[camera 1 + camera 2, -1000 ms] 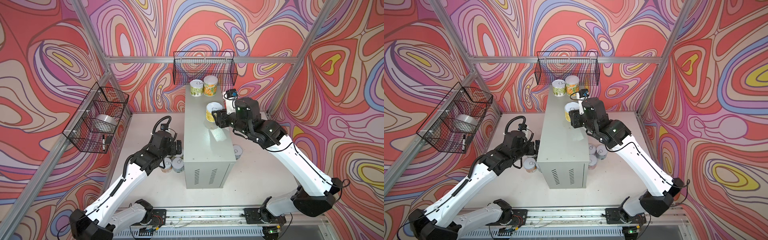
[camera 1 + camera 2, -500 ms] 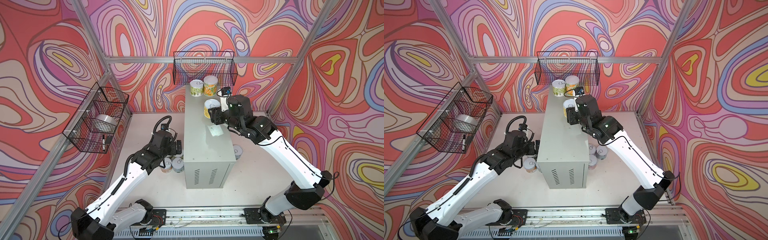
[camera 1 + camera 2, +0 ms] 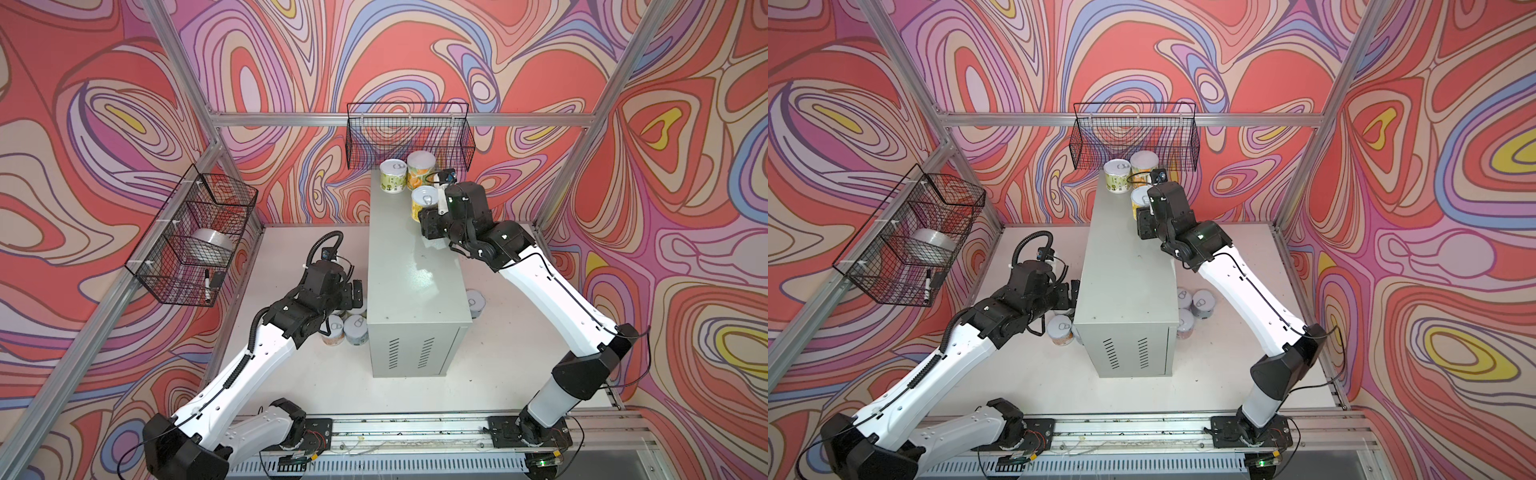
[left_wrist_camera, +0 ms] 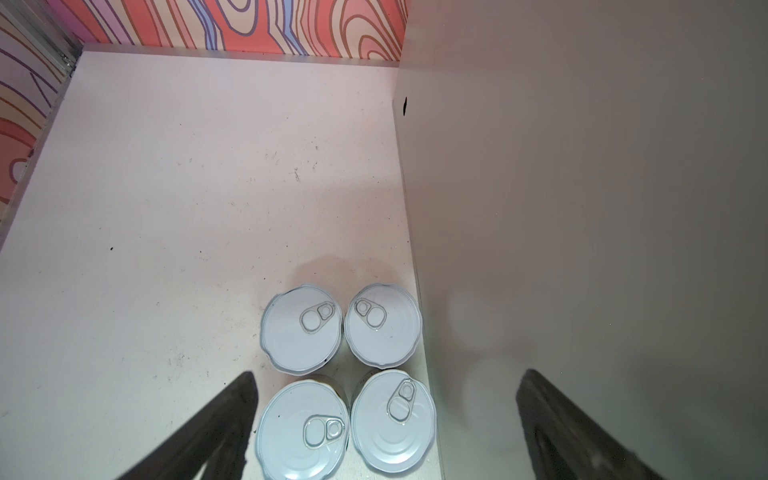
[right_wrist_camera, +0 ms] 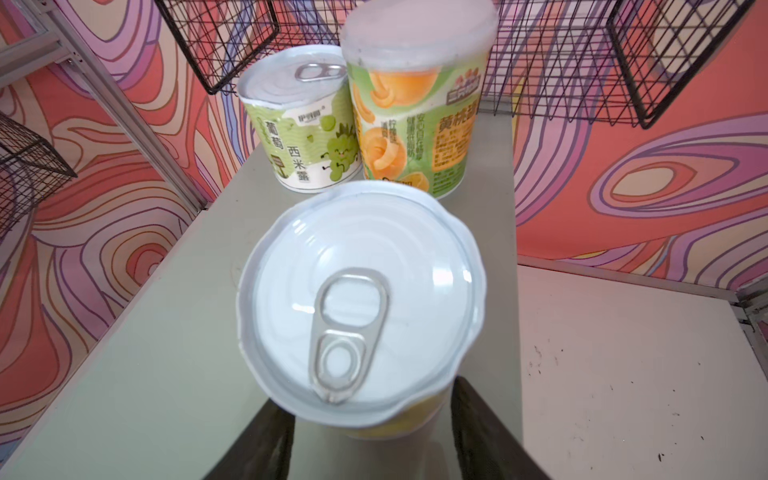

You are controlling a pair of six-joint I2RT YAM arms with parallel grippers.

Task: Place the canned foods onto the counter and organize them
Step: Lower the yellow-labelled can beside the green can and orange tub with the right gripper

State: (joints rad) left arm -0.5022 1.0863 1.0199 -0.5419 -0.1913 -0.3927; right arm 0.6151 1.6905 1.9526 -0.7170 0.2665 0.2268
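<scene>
On the counter [image 3: 411,282] we see two cans [image 3: 392,176] at its far edge. The right gripper [image 5: 368,415] clamps a yellow can [image 5: 361,291] just beside them. The left gripper [image 4: 386,374], jaws spread wide, hangs above four cans [image 4: 301,326] on the tabletop [image 4: 166,187].

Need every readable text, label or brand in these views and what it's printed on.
"葡萄": green grape can.
"西米露": same green grape can, lower on the label.
"黄桃罐": tall peach can; the rest curves out of sight.
Brand marks and small print on both labels: too blurred to read.
Yellow can and the four cans in the left wrist view: only blank lids show, no text.
</scene>
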